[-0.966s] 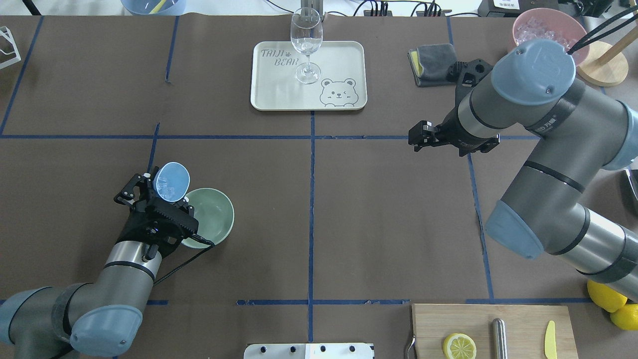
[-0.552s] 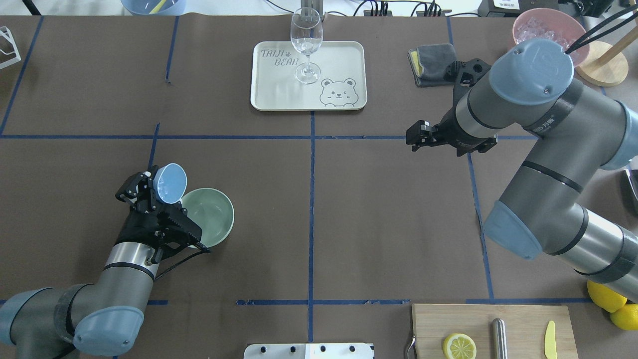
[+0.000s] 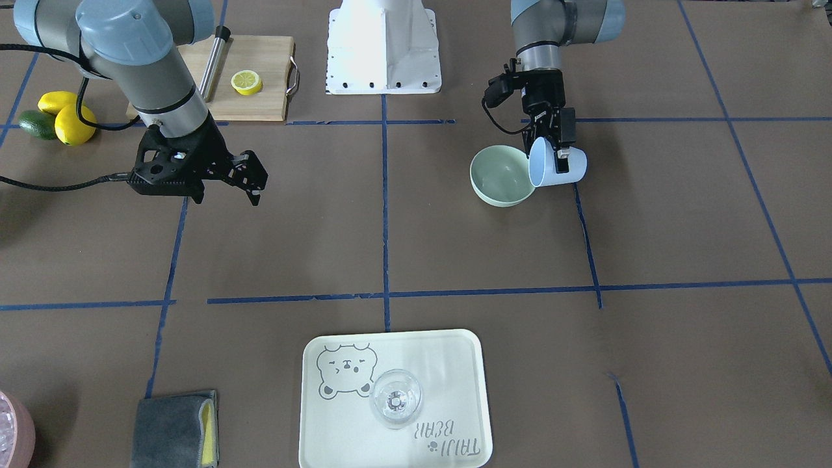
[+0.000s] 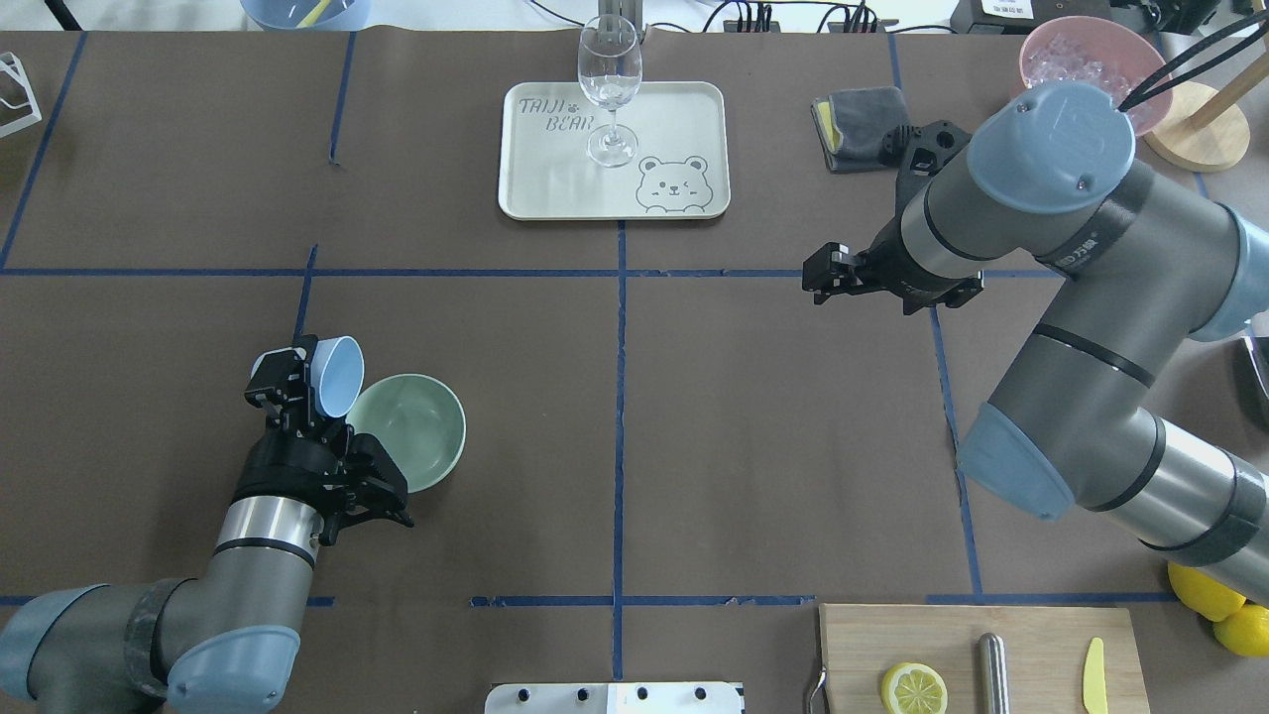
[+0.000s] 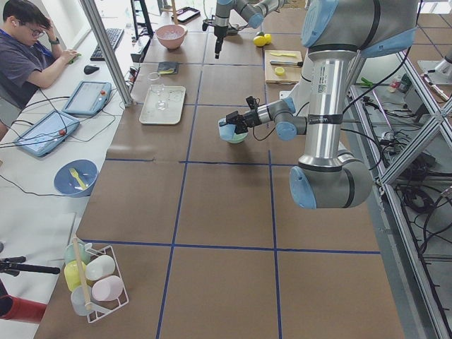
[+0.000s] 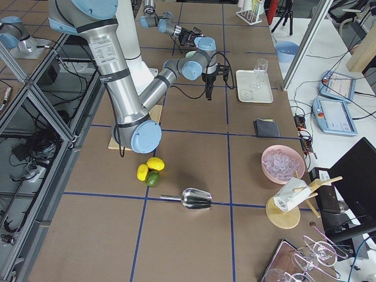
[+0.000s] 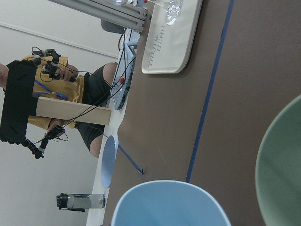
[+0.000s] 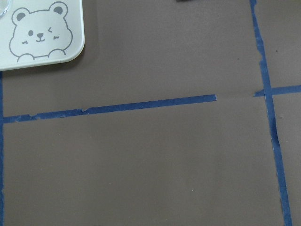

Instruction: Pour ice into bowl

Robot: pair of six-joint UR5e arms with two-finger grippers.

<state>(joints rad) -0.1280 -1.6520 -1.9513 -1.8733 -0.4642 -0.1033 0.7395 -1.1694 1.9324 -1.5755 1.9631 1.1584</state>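
Observation:
My left gripper is shut on a light blue cup, which lies tipped on its side with its mouth over the near rim of the pale mint-green bowl. From across the table the cup leans against the bowl, whose inside looks bare. The left wrist view shows the cup's rim and the bowl's edge. The ice is hidden; none shows in the cup's mouth or the bowl. My right gripper hangs open and empty over bare table, far right of the bowl.
At the back centre, a cream tray carries a wine glass. Farther right are a grey cloth and a pink container of clear cubes. A cutting board with a lemon half lies at the front right.
The left wrist has rolled the cup over from mouth-up to on its side against the bowl. The cubes seen inside the cup a second ago no longer show. The right arm drifted slightly left.

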